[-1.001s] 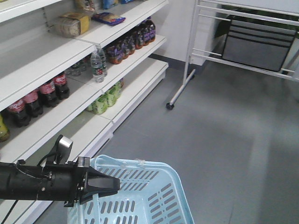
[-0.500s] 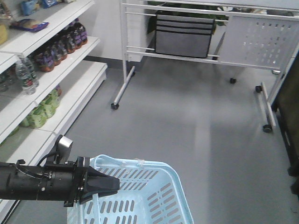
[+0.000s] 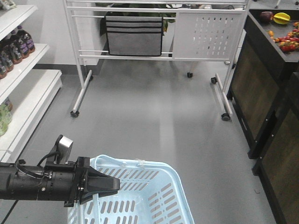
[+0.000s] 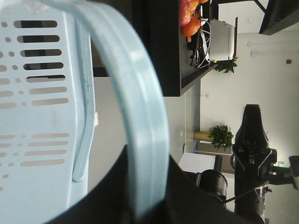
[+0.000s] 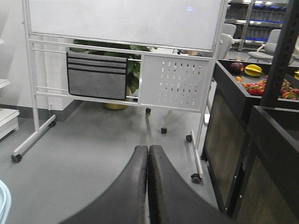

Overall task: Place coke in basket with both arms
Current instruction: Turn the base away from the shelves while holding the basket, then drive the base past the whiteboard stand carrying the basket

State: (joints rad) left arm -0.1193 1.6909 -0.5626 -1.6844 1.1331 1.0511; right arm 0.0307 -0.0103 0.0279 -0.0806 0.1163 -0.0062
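grey floor around basket; wrist views show left gripper pinching its handle, right gripper pressed together.

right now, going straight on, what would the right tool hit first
Ahead of the right tool, likely the white perforated metal panel of the wheeled stand; only grey floor shows between, though depth is unclear.

ahead: bare grey floor open | far: white wheeled board frame blocks | left: white store shelving | right: black wooden produce counters | below: light blue slotted plastic basket open-topped, black left arm across its left rim
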